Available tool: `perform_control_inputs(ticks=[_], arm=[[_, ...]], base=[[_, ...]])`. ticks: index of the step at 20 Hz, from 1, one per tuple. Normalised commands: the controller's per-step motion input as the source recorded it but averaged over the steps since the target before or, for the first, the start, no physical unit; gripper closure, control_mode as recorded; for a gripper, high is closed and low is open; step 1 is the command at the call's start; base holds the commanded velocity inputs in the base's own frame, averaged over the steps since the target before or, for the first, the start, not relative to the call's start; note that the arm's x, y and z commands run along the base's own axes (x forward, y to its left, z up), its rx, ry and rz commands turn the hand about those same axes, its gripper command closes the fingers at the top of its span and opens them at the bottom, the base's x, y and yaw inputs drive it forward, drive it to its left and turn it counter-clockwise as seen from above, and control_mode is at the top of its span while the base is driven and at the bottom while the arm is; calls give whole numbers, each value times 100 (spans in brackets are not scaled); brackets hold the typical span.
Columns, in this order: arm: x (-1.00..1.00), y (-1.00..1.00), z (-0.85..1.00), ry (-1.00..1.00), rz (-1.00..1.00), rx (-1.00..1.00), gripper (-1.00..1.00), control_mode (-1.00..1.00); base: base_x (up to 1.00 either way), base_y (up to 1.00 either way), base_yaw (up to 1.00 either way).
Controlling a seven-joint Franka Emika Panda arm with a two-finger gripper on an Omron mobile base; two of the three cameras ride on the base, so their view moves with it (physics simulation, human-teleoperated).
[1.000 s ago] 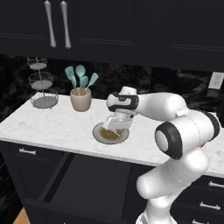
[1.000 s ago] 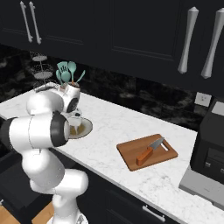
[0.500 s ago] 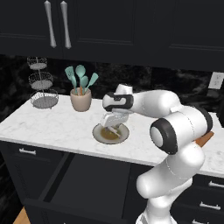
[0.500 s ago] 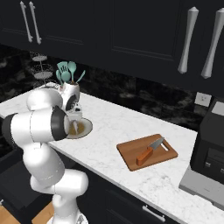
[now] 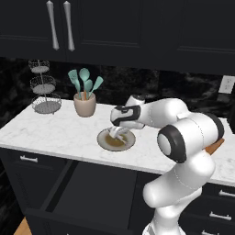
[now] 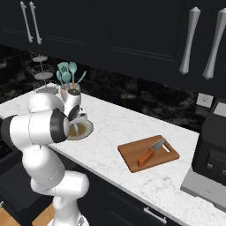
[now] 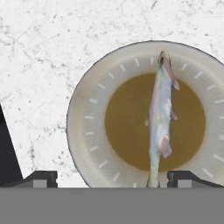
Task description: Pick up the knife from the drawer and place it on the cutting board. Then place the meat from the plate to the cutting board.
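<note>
Jaws wide over meat (image 7: 161,118) on plate (image 7: 89,131); no readable writing.

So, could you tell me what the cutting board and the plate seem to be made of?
Cutting board: looks like wood, reddish-brown, matte, faint grain. Plate: probably glazed ceramic, going by its smooth beige rim with pale tick marks and brown centre.

Arm bent fwd, tool (image 7: 112,177) pointing down, jaws wide.

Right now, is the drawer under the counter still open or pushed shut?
Open. The drawer stands pulled out below the counter's edge, its dark grey inside exposed. The knife already lies on the cutting board.
</note>
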Motion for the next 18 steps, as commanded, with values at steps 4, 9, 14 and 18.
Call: perform_control_inputs(ticks=[4,9,14,18], arm=[[45,-7,0,1,0,0,-100,-100],[38,10,0,2,0,-2,-100,-100],[12,2,-8,0,0,0,-100,-100],[14,0,-13,0,-4,0,-100,-100]], base=[[0,0,0],[0,0,0],[0,0,0],[0,0,0]])
